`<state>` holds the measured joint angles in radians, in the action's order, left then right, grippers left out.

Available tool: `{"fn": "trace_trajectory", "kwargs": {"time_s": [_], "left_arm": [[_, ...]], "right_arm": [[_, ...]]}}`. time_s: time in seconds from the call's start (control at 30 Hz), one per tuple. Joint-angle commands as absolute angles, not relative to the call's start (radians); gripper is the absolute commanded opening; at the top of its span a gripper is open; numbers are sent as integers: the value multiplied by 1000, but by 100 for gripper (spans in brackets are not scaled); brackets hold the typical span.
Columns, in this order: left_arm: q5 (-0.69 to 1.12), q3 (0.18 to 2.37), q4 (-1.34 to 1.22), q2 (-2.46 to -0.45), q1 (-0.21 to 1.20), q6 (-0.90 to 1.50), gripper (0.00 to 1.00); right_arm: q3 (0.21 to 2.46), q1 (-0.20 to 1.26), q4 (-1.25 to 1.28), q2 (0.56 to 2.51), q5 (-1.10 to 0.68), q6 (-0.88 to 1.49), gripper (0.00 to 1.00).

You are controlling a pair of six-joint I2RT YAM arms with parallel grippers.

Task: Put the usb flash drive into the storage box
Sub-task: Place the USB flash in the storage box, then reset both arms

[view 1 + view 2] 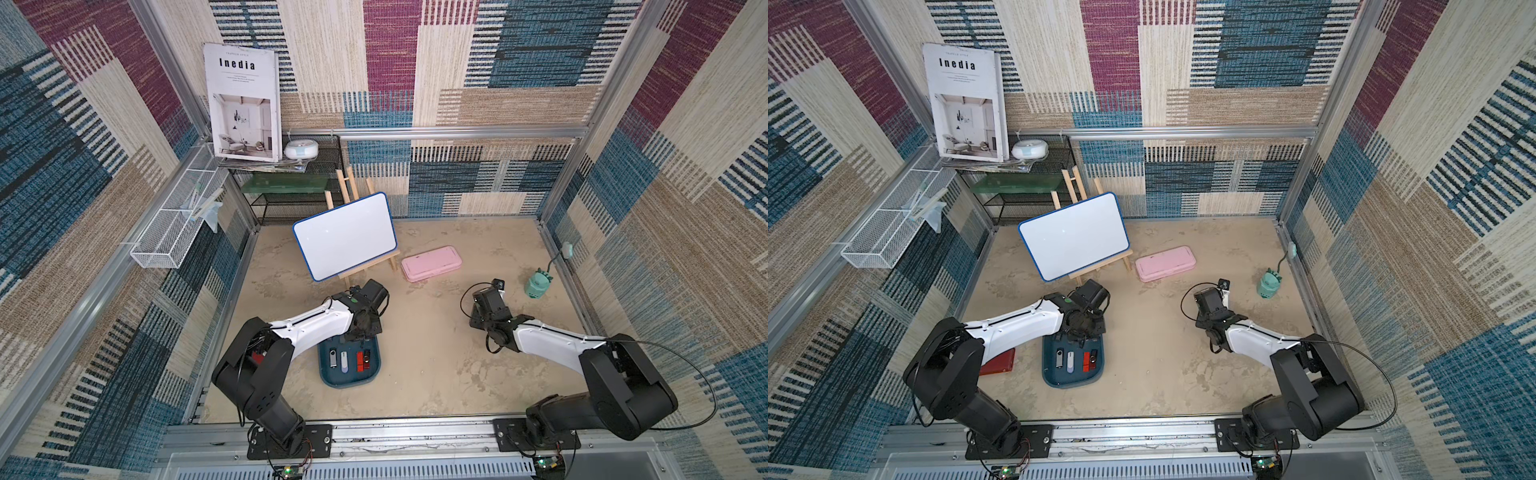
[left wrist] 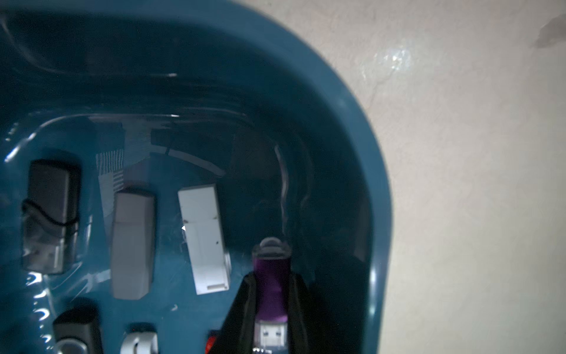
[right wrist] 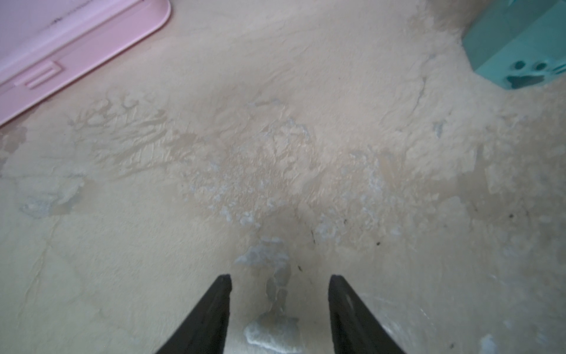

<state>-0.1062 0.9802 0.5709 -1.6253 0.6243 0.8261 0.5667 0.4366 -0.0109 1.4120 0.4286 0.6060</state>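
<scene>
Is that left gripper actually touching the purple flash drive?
Touching. The left wrist view shows the left gripper clamped on the purple flash drive, no gap either side.

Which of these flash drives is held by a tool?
The purple flash drive: the left tool is shut on its sides. The white drive and the grey drive lie free on the floor of the storage box.

Things counted on the counter [image 1: 436, 374] and around it.
One storage box [image 1: 351, 385]. In both top views four flash drives [image 1: 333, 358] show in it; the left wrist view shows seven: one purple flash drive [image 2: 271, 288] and six others, three of these cut by the frame edge. Two robot arms [image 1: 316, 322]. One whiteboard [image 1: 345, 235], one easel [image 1: 348, 185], one pink case [image 1: 431, 263], one teal desk lamp [image 1: 537, 286], one magazine [image 1: 243, 104], one white wire basket [image 1: 166, 245].
</scene>
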Motion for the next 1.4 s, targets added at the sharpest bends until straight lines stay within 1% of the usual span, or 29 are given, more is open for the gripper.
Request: {"fn": "trace_trajectory", "kwargs": {"time_s": [0.0,0.1,0.43,0.67,0.77,0.83,0.93,1.07,1.2,1.3,1.37], "left_arm": [[-124,986,578,-1636,622,829,18],[-117,985,581,-1634,623,833,23],[-123,1003,622,-1608,622,824,30],[-118,1012,651,-1540,625,808,31],[-129,998,652,-1430,629,778,31],[-162,978,660,-1321,630,753,31],[-278,937,695,-1130,630,710,34],[-472,858,720,-877,629,655,40],[-690,748,712,-671,629,625,55],[-805,622,608,-554,629,545,60],[-844,524,484,-494,629,433,62]], "right_arm": [[572,436,-19,1413,429,599,57],[571,437,-20,1412,429,599,57],[572,436,-22,1411,428,598,57],[572,437,-21,1410,427,597,57],[569,437,-18,1401,426,597,57],[562,437,-13,1385,426,596,57],[547,437,0,1344,426,591,57],[522,437,29,1269,439,572,57],[524,437,32,1176,474,532,58],[530,436,52,1117,528,482,59],[528,436,84,1090,575,437,59]]}}
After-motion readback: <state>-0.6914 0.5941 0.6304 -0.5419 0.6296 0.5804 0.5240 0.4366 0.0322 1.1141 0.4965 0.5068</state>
